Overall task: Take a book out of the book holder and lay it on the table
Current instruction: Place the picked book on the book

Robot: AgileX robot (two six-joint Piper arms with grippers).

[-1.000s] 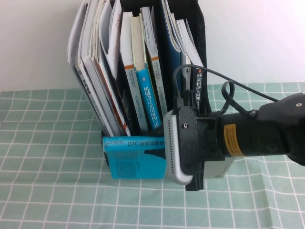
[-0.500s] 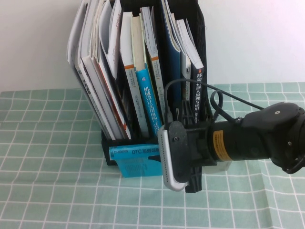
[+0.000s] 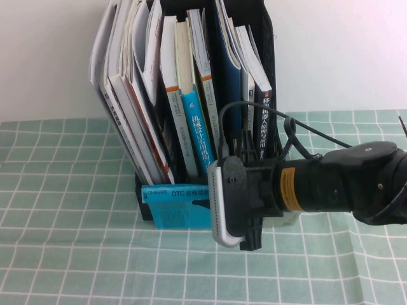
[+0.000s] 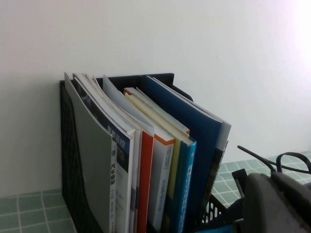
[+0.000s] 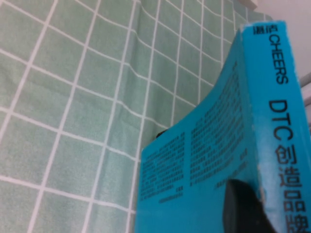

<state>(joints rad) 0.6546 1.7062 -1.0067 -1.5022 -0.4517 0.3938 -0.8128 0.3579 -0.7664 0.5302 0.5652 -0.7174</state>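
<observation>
Book sits low at centre frame, spine up, long axis horizontal across the front of the book holder, off the table. Right gripper clamps its middle. Holder keeps many upright books. Left gripper is unseen.

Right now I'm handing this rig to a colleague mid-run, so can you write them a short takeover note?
Right gripper: in front of the book holder, jaws shut on the book, gripping near its spine.
Left gripper: not in view; its wrist camera looks at the holder from the side.
The book: out of the holder, held spine-up, low over the table before the holder's front.
Done: book pulled out.
Left: lower it flat onto the table, open the jaws, back the arm away.
</observation>
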